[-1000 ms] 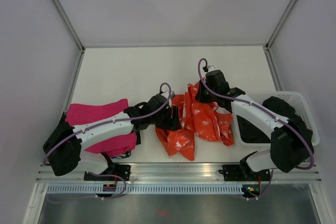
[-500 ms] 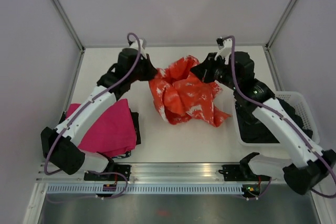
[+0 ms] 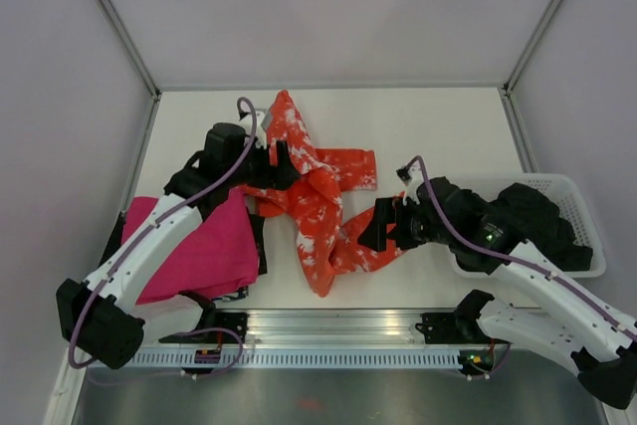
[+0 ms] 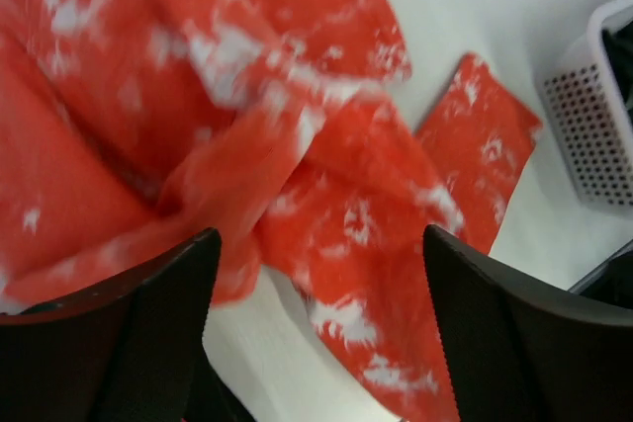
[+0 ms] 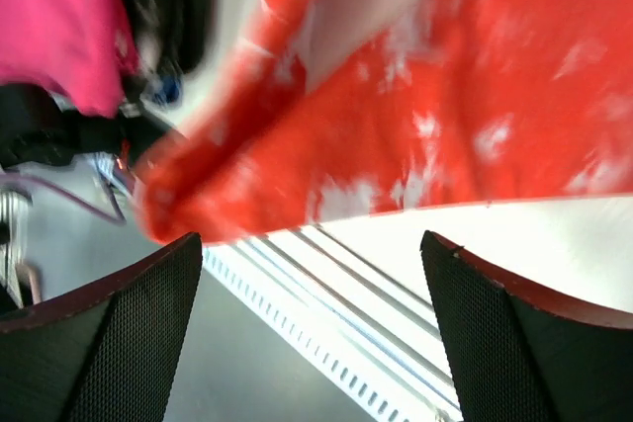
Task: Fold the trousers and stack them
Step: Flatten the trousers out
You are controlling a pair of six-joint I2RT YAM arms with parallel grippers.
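The orange-red, white-blotched trousers lie loosely spread and crumpled across the middle of the table, one end toward the back and the legs trailing to the front and right. My left gripper hovers over their left side. In the left wrist view it is open, with the trousers lying beneath and ahead of it. My right gripper sits at the trousers' right leg end. Its wrist view shows it open and empty, the trousers just beyond the fingertips.
A folded magenta-pink cloth lies at the front left, partly under my left arm, and shows in the right wrist view. A white perforated basket with a dark garment stands at the right. The table's front rail is close.
Both grippers held the bunched trousers up near the back about a second ago. They have since opened, the trousers dropped spread out, and the right arm drew back toward the front.
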